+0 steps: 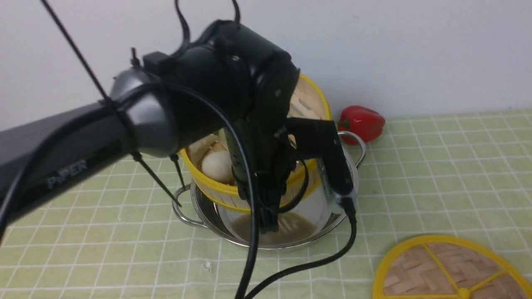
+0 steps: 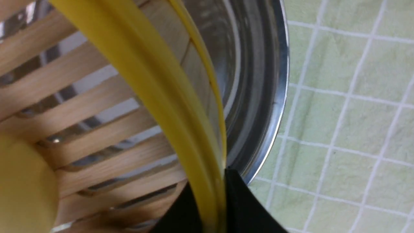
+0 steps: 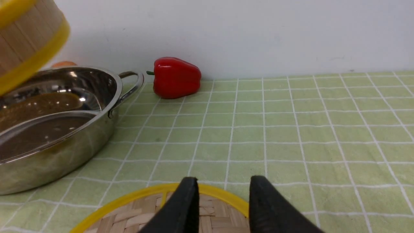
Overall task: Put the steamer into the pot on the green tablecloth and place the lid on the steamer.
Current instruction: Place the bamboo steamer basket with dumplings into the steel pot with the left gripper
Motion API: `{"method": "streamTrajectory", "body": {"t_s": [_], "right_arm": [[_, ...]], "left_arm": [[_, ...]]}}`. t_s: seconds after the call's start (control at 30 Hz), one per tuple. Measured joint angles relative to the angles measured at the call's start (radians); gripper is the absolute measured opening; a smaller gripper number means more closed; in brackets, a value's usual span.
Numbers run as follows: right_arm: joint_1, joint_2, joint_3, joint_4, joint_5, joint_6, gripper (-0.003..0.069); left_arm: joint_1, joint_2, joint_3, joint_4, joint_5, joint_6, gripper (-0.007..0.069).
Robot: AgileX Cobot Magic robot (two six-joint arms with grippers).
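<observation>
The steamer (image 1: 216,193), a bamboo basket with a yellow rim, hangs tilted just above the steel pot (image 1: 286,244) on the green tablecloth (image 1: 436,166). My left gripper (image 1: 268,207) is shut on the steamer's near rim. In the left wrist view the black fingertips (image 2: 239,200) pinch the yellow rim, with the steamer's slatted floor (image 2: 97,106) and the pot's wall (image 2: 258,81) behind. The lid (image 1: 449,270), a woven disc with yellow spokes, lies flat at the front right. My right gripper (image 3: 223,179) hovers open short of the lid's far edge (image 3: 139,213), holding nothing.
A red bell pepper (image 1: 361,122) lies by the wall behind the pot's right handle (image 1: 357,145). A pale round bun (image 1: 218,166) rests inside the steamer. The left arm's cables (image 1: 299,265) trail over the cloth in front of the pot.
</observation>
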Motion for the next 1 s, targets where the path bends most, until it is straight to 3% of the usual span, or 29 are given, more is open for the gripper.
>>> {"method": "streamTrajectory", "body": {"t_s": [0.5,1.0], "right_arm": [[0.000,0.000,0.000,0.000,0.000,0.000,0.0240],[0.000,0.000,0.000,0.000,0.000,0.000,0.0240]], "left_arm": [[0.000,0.093,-0.001,-0.038,-0.001,0.138,0.0031],[0.000,0.179,-0.001,-0.023,-0.043,0.094,0.0031]]}}
